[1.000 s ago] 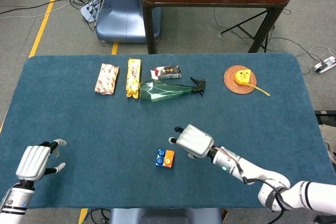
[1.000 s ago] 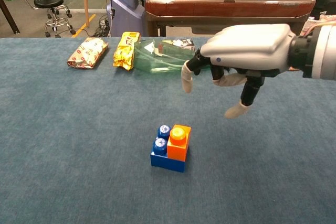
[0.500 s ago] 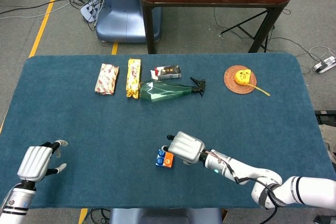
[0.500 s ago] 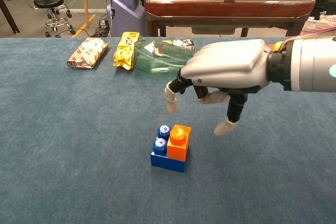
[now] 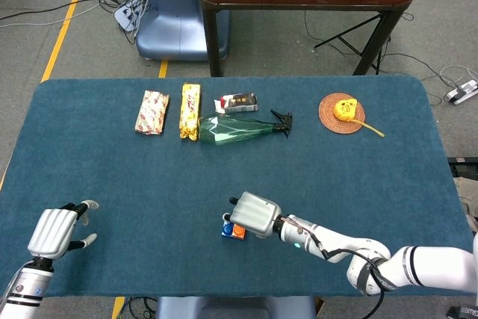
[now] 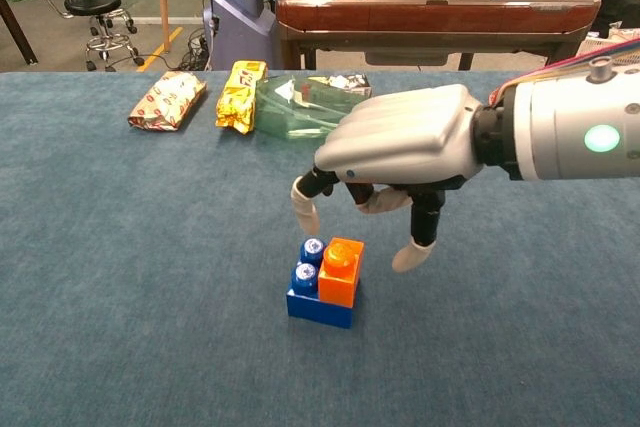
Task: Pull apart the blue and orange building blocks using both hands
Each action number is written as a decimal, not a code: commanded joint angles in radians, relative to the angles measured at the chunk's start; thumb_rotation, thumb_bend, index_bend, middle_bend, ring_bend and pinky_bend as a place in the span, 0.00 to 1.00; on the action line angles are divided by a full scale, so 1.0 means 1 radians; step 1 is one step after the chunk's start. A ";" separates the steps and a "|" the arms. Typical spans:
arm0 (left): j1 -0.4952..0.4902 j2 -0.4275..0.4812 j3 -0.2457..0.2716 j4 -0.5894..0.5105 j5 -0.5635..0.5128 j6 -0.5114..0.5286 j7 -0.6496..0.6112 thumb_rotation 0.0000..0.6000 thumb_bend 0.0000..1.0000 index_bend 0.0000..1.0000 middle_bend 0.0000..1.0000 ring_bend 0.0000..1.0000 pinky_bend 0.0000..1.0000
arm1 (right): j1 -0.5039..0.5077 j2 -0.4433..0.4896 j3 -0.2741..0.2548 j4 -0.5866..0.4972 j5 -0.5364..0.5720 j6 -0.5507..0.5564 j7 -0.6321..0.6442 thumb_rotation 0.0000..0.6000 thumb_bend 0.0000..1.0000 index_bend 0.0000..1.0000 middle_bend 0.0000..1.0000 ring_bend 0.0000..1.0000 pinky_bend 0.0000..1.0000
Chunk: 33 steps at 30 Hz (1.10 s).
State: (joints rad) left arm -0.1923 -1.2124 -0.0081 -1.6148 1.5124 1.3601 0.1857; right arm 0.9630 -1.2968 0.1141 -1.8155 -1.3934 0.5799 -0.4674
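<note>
Overhead, my right hand [image 5: 255, 215] hides part of the blocks [image 6: 326, 281]; its spread fingers [image 6: 303, 213] hold nothing. Left hand [image 5: 52, 231], far from the blocks, is empty, fingers slightly apart.

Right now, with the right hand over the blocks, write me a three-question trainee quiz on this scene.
1. True or false: the right hand already grips the orange block.
2. Multiple choice: where does the orange block sit? A) beside the blue block on the cloth B) on top of the blue block C) inside the green spray bottle
3. Fill in: the left hand hovers near the table's ______ corner, holding nothing.

Key
1. False: its fingers hang spread just above the blocks, apart from them.
2. B
3. Front left, far from the blocks.
</note>
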 commanded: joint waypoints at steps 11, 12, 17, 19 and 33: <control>0.004 -0.014 0.008 0.018 0.001 0.001 -0.012 1.00 0.02 0.43 0.55 0.50 0.71 | 0.083 -0.022 -0.026 -0.017 0.160 -0.015 -0.122 1.00 0.00 0.33 1.00 1.00 1.00; 0.004 -0.014 0.008 0.019 0.001 0.002 -0.012 1.00 0.02 0.43 0.55 0.50 0.71 | 0.089 -0.023 -0.030 -0.017 0.170 -0.015 -0.130 1.00 0.00 0.33 1.00 1.00 1.00; 0.005 -0.015 0.010 0.020 0.002 0.004 -0.014 1.00 0.02 0.43 0.55 0.50 0.71 | 0.118 -0.028 -0.051 -0.020 0.227 -0.007 -0.167 1.00 0.00 0.33 1.00 1.00 1.00; 0.005 -0.016 0.010 0.020 0.002 0.004 -0.013 1.00 0.02 0.43 0.55 0.50 0.71 | 0.127 -0.029 -0.058 -0.020 0.246 -0.001 -0.178 1.00 0.00 0.33 1.00 1.00 1.00; 0.006 -0.024 0.014 0.023 0.004 0.003 -0.014 1.00 0.02 0.43 0.55 0.50 0.71 | 0.176 -0.055 -0.098 -0.009 0.309 0.040 -0.201 1.00 0.00 0.33 1.00 1.00 1.00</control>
State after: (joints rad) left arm -0.1863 -1.2364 0.0063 -1.5917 1.5160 1.3628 0.1715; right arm 1.1383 -1.3506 0.0173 -1.8248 -1.0855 0.6188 -0.6684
